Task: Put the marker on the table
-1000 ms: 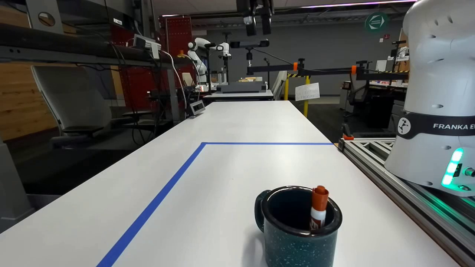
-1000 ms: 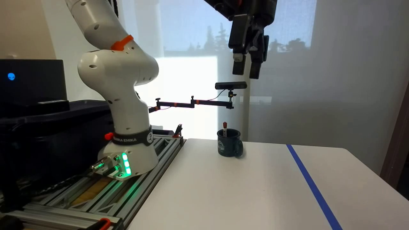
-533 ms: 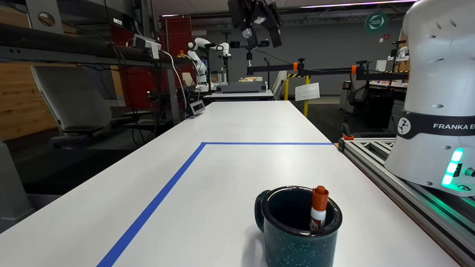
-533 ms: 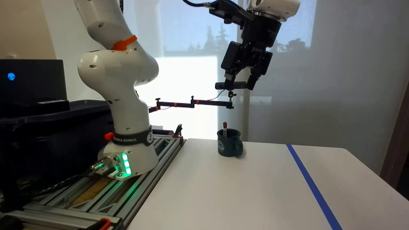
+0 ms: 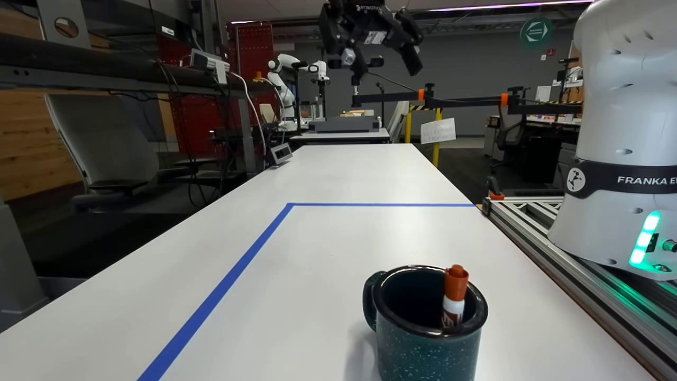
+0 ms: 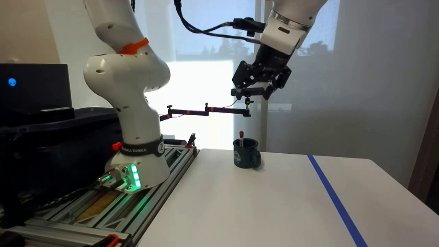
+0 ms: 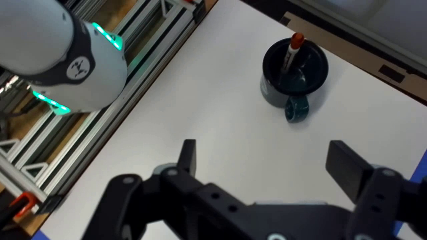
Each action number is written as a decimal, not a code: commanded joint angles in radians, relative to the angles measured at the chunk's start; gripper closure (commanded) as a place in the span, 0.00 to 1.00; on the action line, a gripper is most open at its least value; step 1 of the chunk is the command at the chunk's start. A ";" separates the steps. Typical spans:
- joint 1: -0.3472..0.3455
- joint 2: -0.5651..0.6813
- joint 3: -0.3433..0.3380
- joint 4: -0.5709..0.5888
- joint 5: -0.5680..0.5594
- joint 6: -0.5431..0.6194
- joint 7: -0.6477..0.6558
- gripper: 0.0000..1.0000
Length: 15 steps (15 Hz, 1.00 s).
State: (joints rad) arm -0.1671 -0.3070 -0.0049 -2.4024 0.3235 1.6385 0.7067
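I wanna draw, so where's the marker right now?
In the wrist view, the marker is toward the upper right, leaning inside the dark mug that stands on the white table.

The place is a robotics lab. A rounded white robot arm [image 5: 621, 121], lettered FRANKA on a black band [image 5: 603, 182], stands on a silver metal-profile frame [image 5: 545, 254] along a long white tabletop [image 5: 317, 296] marked with blue tape lines [image 5: 227, 280]. A jointed black boom with orange bands [image 6: 198, 113] shows in both exterior views. In an exterior view, another white robot arm [image 5: 286, 95] and a red panel [image 5: 255, 53] stand farther back, a grey-backed office chair [image 5: 103, 140] nearer.
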 commanded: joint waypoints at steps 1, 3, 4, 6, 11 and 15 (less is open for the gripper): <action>0.010 -0.054 0.001 -0.076 0.117 0.016 0.154 0.00; 0.014 -0.081 0.010 -0.133 0.168 0.055 0.221 0.00; 0.018 -0.098 0.020 -0.170 0.190 0.089 0.251 0.00; 0.034 -0.123 0.041 -0.232 0.226 0.153 0.295 0.00; 0.091 -0.150 0.103 -0.351 0.282 0.339 0.363 0.00; 0.130 -0.106 0.137 -0.348 0.298 0.495 0.403 0.00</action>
State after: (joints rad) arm -0.0648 -0.4084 0.1116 -2.7516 0.5928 2.0361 1.0605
